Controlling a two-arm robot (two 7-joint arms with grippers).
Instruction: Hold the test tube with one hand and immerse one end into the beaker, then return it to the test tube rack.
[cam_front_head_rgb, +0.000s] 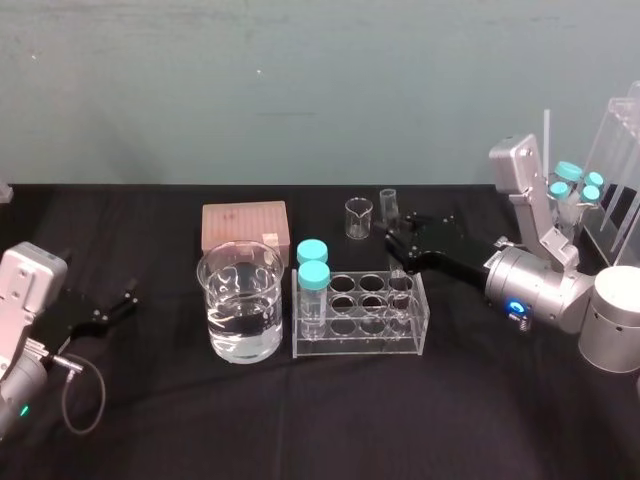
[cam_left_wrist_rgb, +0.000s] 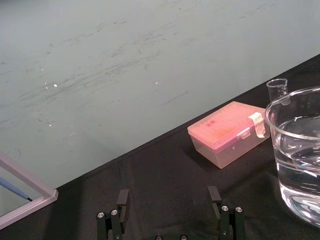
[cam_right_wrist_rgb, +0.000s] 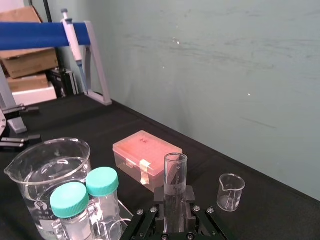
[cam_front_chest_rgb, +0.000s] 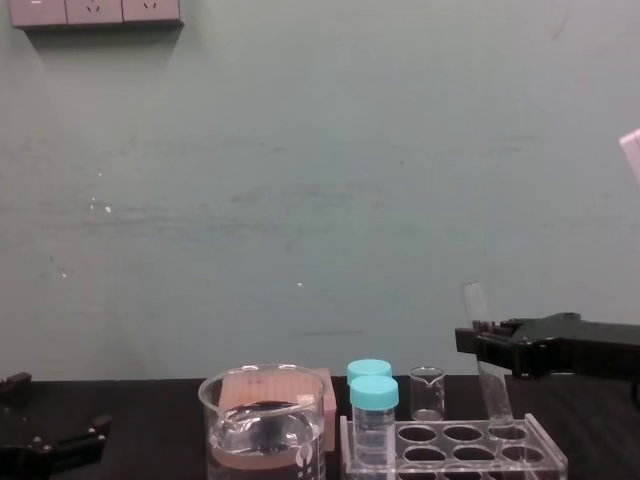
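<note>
While the left gripper (cam_front_head_rgb: 112, 306) sits low at the robot's left, well apart from the glassware, the head view shows the right gripper (cam_front_head_rgb: 393, 232) closed on the test tube (cam_front_head_rgb: 388, 203) over the far right corner of the test tube rack (cam_front_head_rgb: 355, 345). The beaker (cam_front_head_rgb: 240, 300), partly filled with clear liquid, stands on the black table (cam_front_head_rgb: 480, 420) just left of the test tube rack.

Left wrist view: the left gripper's fingers (cam_left_wrist_rgb: 122, 200) are spread apart, with nothing between them.

Right wrist view: the test tube stands upright, clamped between the right gripper's black fingers.

Chest view: the test tube leans slightly, its lower end at the rack's top plate by the rear right hole. How deep it sits cannot be told.
</note>
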